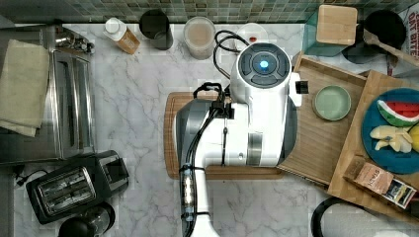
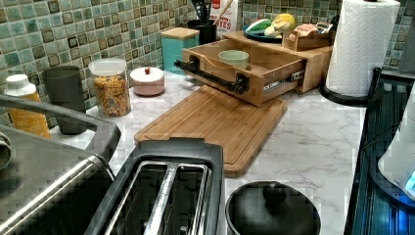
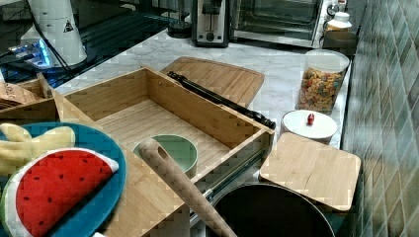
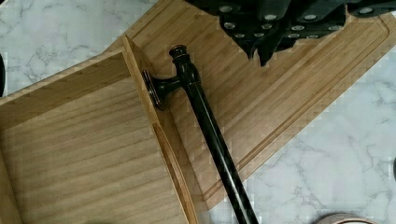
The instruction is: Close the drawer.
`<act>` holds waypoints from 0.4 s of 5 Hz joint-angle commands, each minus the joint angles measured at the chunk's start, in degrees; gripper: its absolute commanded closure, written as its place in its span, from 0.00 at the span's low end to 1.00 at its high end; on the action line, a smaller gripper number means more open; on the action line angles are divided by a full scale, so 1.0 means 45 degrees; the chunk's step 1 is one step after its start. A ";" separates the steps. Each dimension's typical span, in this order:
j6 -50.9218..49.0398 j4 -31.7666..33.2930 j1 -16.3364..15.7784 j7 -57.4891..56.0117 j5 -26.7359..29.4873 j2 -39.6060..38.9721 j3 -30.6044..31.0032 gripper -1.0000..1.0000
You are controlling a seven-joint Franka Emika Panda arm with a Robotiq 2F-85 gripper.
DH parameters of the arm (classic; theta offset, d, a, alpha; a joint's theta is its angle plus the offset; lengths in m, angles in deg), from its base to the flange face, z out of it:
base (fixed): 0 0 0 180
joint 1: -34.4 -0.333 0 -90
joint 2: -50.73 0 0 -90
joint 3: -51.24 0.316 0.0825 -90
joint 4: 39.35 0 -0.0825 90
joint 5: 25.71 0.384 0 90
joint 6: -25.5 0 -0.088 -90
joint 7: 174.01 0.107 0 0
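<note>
We see the drawer (image 3: 148,116) as pale, matt wood with fine straight grain, its bar handle (image 4: 210,135) dark glossy metal. The cutting board (image 2: 210,122) beneath is smooth striped bamboo. The counter (image 1: 133,98) looks like polished white marble with grey veins. The toaster (image 1: 74,187) by the counter's edge pairs black plastic with brushed metal; the bowl (image 3: 175,150) is smooth pale-green glaze.

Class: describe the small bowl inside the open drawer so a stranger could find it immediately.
Start at the open light-wood drawer with the black bar handle. On its floor sits a small round pale-green bowl. It alone is inside; the fruit lies on the blue plate above.
</note>
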 commanded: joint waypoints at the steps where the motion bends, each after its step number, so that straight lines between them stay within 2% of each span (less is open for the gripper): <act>1: 0.0009 0.0102 0.0039 0.0001 -0.0051 -0.0001 -0.0043 1.00; 2: 0.0096 -0.0469 -0.0122 -0.1387 -0.0411 -0.0653 0.0172 1.00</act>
